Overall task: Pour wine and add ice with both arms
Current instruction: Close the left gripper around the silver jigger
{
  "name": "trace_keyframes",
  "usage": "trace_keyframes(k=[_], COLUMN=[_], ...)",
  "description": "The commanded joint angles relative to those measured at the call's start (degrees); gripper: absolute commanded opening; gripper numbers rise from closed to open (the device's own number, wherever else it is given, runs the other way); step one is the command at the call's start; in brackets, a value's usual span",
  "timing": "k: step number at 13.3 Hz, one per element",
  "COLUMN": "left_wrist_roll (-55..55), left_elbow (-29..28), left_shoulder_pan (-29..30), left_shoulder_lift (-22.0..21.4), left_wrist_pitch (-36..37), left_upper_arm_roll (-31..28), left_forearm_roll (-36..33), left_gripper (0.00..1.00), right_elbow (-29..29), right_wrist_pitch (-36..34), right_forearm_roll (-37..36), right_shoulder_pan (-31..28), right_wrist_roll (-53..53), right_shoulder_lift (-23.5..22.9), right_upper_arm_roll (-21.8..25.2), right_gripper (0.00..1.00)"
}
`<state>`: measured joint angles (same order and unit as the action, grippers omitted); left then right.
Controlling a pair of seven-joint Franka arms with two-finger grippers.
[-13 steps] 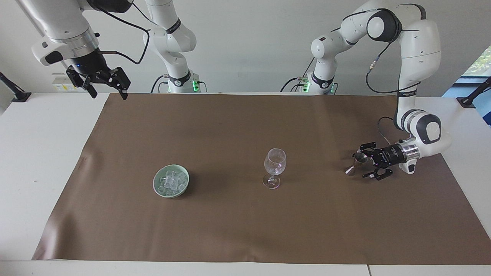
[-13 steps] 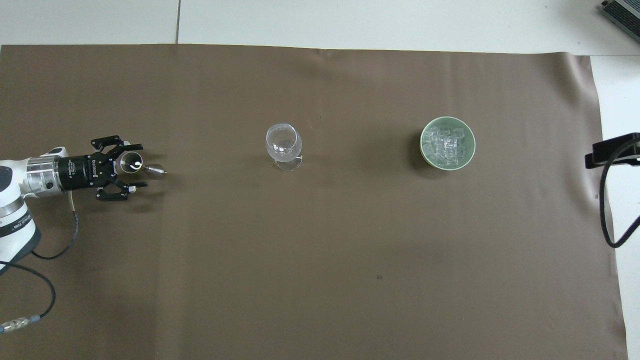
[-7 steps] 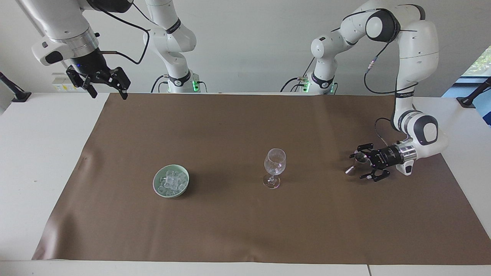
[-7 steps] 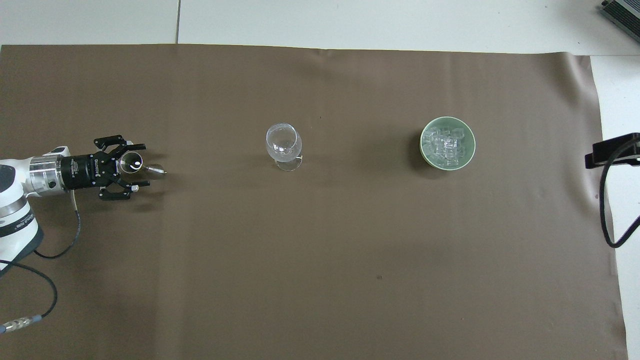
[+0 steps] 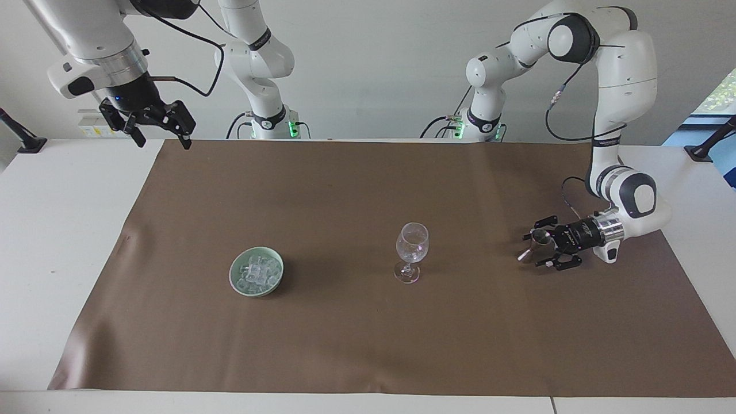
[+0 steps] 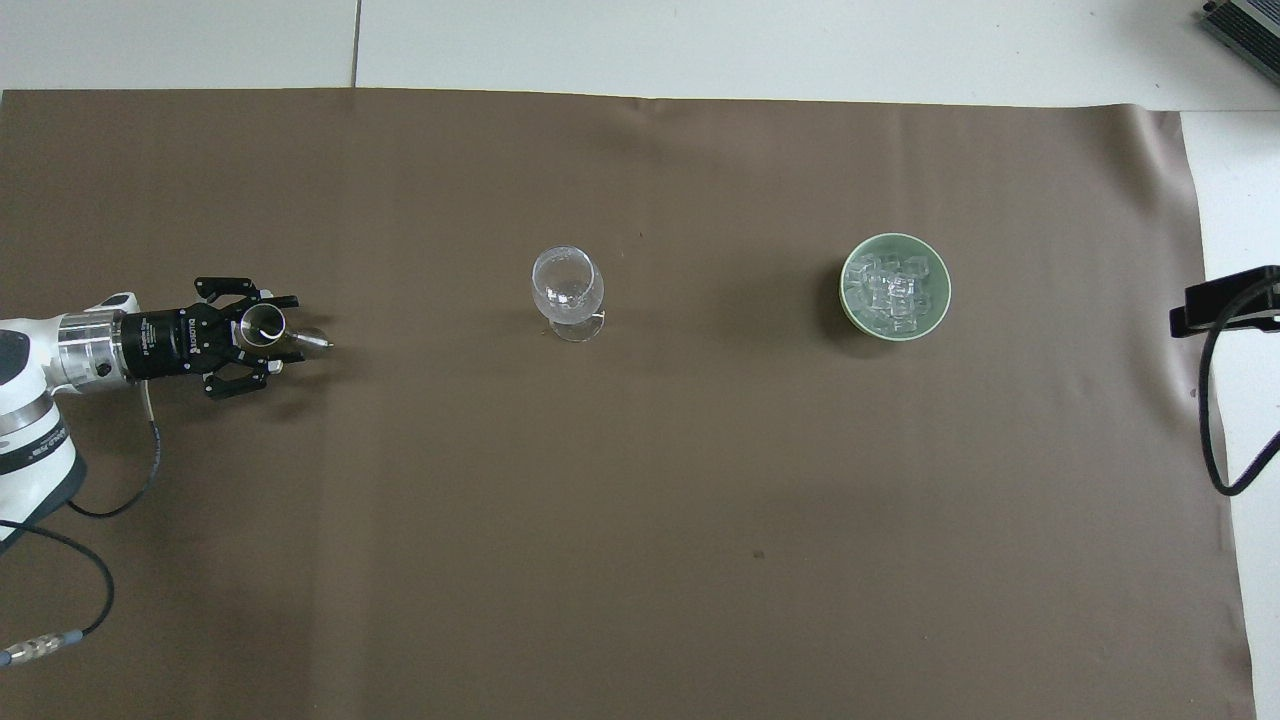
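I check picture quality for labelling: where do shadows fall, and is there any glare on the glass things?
Facing view: the wine glass and the green bowl of ice throw soft dark patches on the brown cloth; only small glints on the glass. Overhead view: a similar soft shadow beside the bowl, and a bright glint in the metal jigger at the left gripper.

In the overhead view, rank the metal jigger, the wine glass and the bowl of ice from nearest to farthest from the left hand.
1. Metal jigger: between the left hand's fingers, at the left arm's end.
2. Wine glass: mid-cloth.
3. Bowl of ice: toward the right arm's end.
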<state>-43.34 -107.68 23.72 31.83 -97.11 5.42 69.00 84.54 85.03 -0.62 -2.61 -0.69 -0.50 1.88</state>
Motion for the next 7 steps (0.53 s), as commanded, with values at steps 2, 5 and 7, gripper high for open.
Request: trace_keyframes(k=[2,5,7], left_wrist_roll=[0.7,0.7,0.7], left_elbow=[-1.8,-1.7,-1.7], left_shoulder_pan=[-0.5,-0.5,-0.4], left_shoulder_lift=[-1.1,-1.0,-0.9], left_wrist_pitch=[-1.2,-1.2,-1.2], left_upper_arm_roll=[-0.5,-0.5,-0.5], left_forearm_roll=[1.2,1.1,1.1], left_gripper=[0.54,0.48,0.48], right_elbow=[1.0,1.0,1.0], right_wrist_pitch=[0.0,0.0,0.0], right_forearm_roll=[1.0,1.0,1.0], right_shoulder_pan=[-0.1,-0.1,-0.1], right_wrist_roll=[0.9,0.9,0.9], right_shoulder_lift=[0.9,0.9,0.9], right_upper_arm_roll=[-0.1,-0.1,-0.1], right_gripper=[1.0,1.0,1.0])
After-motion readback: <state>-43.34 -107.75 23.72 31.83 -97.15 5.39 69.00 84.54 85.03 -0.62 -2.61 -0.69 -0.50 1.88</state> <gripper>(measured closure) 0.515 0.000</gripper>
